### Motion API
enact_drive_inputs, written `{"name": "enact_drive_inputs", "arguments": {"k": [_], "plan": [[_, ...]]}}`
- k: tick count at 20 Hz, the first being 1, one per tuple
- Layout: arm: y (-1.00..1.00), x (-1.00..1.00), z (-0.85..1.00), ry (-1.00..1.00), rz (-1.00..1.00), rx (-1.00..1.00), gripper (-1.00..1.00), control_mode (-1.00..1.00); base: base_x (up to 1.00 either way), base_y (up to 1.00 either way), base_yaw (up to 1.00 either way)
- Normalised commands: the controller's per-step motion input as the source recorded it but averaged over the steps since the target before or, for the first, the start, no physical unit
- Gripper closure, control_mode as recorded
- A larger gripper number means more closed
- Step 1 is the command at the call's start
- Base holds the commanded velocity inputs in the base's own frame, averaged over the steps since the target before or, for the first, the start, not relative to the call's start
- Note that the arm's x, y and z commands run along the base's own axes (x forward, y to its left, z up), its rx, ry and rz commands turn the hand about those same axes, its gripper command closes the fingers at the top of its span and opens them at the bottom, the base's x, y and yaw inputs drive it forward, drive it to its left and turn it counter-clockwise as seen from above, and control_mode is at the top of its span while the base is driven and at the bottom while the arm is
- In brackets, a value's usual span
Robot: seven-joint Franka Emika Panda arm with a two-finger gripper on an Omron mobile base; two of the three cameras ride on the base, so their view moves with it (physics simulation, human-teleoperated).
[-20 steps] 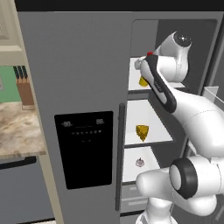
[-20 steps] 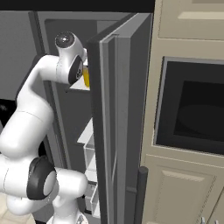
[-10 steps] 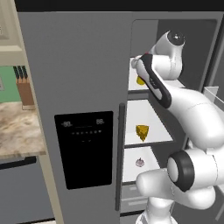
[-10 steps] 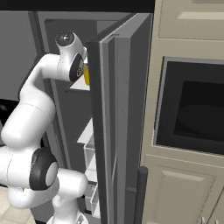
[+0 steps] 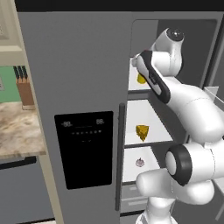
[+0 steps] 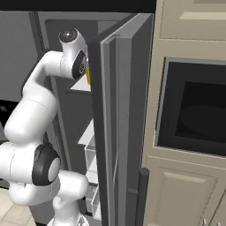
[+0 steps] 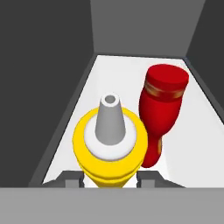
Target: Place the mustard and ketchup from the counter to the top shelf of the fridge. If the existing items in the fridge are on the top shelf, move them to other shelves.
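Hand view, mustard (image 7: 110,144) between jaws, ketchup (image 7: 161,109) beside, top shelf (image 7: 197,131).

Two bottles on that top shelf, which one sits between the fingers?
The yellow mustard bottle, nozzle up between the gripper fingers. The red ketchup bottle stands beside it, outside them.

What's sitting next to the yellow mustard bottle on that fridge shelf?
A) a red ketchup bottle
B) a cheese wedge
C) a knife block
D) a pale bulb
A: in the hand view the red ketchup bottle stands right beside the mustard on the white shelf.
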Motion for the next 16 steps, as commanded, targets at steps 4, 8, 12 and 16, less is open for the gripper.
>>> {"name": "enact_drive_inputs", "arguments": {"k": [4, 8, 12, 16], "plan": [[-0.03, 0.06, 0.0, 0.0, 0.01, 0.0, 1.0, -1.0, 0.0, 0.0, 0.0], [0.0, 0.01, -0.36, 0.03, 0.0, -0.01, 1.0, -1.0, 0.0, 0.0, 0.0], [0.0, 0.0, -0.55, 0.04, 0.0, 0.0, 1.0, -1.0, 0.0, 0.0, 0.0], [0.0, 0.02, -0.3, 0.0, 0.0, 0.0, 1.0, -1.0, 0.0, 0.0, 0.0]]}}
